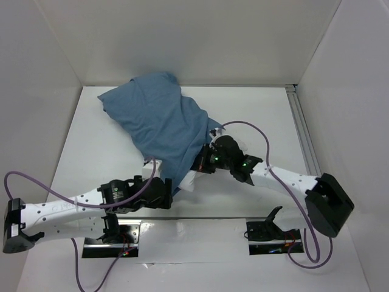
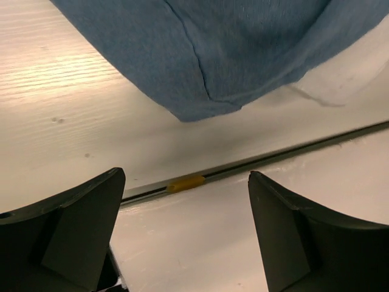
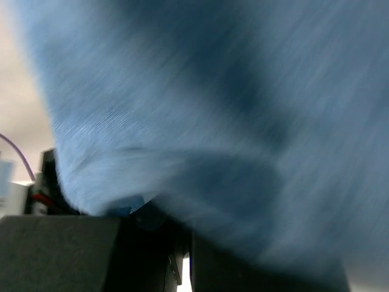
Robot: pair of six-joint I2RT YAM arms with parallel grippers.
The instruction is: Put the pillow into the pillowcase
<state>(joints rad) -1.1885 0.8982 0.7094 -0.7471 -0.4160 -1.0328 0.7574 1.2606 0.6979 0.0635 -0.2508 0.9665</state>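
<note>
**Fingers spread beside a pillow mostly covered in blue**

Left fingers (image 2: pixel 79 231) stand spread wide with nothing between them, hovering over the bare counter (image 1: pixel 255 115) just short of the near end of the pillowcase (image 1: pixel 161 121). That blue sack lies bulging and wrinkled, running diagonally from the far left corner toward the middle. A white corner of the pillow (image 1: pixel 188 180) pokes out from its near end; the rest is hidden under the cloth. The right fingers (image 3: pixel 73 255) are pressed together at the pillowcase's near right edge, blue fabric filling their blurred view; whether cloth is pinched cannot be told. A small yellow mark (image 2: pixel 185 182) sits in a counter seam.
</note>
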